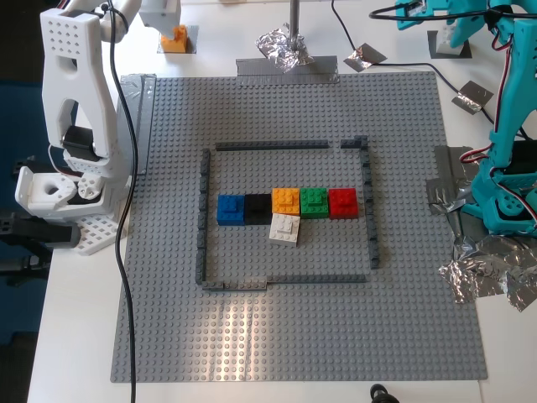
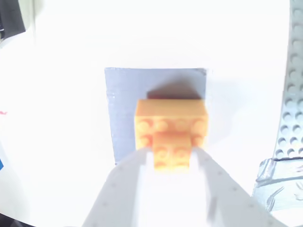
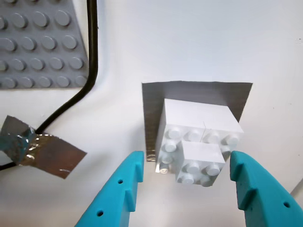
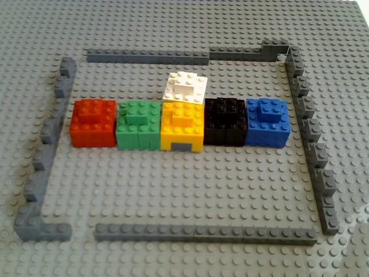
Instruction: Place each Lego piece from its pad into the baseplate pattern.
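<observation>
An orange Lego piece [image 2: 171, 124] sits on its grey pad [image 2: 120, 104] beyond the baseplate's far corner at the exterior view's left [image 1: 174, 38]. My second gripper [image 2: 173, 156], the white one [image 1: 168, 21], is shut on its raised top block. A white Lego piece [image 3: 199, 137] rests on its pad [image 3: 151, 101], and my first gripper [image 3: 187, 163], the teal one [image 1: 453, 29], stands open around it with gaps on both sides. On the baseplate [image 1: 168, 319] the framed pattern [image 1: 289, 145] holds blue, black, orange, green, red and white bricks [image 4: 183, 118].
Crumpled foil lies at the baseplate's far edge [image 1: 284, 46] and by the teal arm's base [image 1: 487, 269]. A black cable [image 1: 126, 252] runs down the exterior view's left side. Tape scraps [image 1: 363, 57] and another cable [image 3: 90, 71] lie near the first gripper.
</observation>
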